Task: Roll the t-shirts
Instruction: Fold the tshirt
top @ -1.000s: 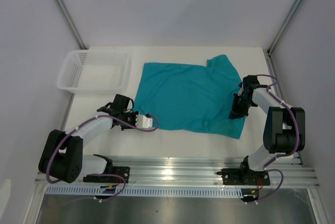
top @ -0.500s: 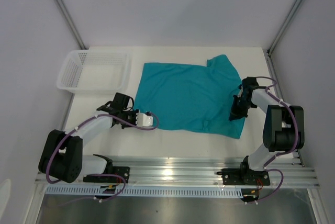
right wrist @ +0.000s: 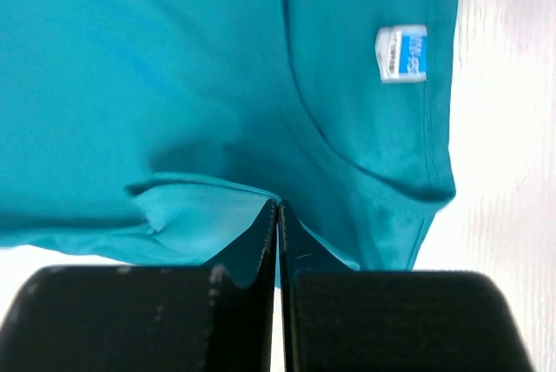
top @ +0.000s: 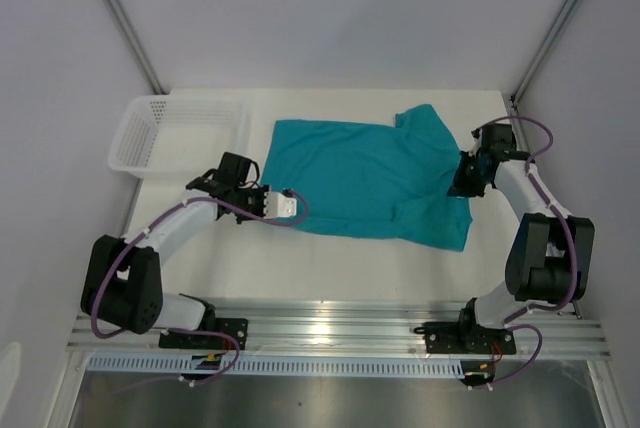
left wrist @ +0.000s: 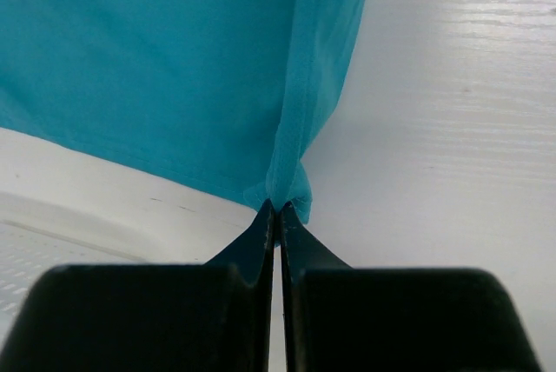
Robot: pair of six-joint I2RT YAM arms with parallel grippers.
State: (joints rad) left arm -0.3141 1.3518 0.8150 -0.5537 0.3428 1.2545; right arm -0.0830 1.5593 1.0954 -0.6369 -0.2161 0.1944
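Since the earlier overhead frames, our right arm (top: 520, 188) has swung from the middle right toward the upper right, drawing the cloth's right edge with it, while our left arm (top: 175, 233) has crept slightly upward. We see the teal t-shirt (top: 360, 183) spread mostly flat across the centre of the bench (top: 330, 268), one sleeve poking out at its upper right and its lower right corner trailing toward us. The white basket (top: 125, 153) sits at upper left, apart from the cloth. In the left wrist view, the left jaws are pinched fully together on the shirt's hemmed corner, which hangs up from the tips in a tight pleat. In the right wrist view, the right jaws are likewise closed on a raised fold by the neckline, with the neck label (right wrist: 401, 53) at upper right. We judge the fabric light, limp and prone to bunching; it will sag wherever it is unsupported. Edges and corners, where the stitched hem gives body, look like the best places to grip for rolling.
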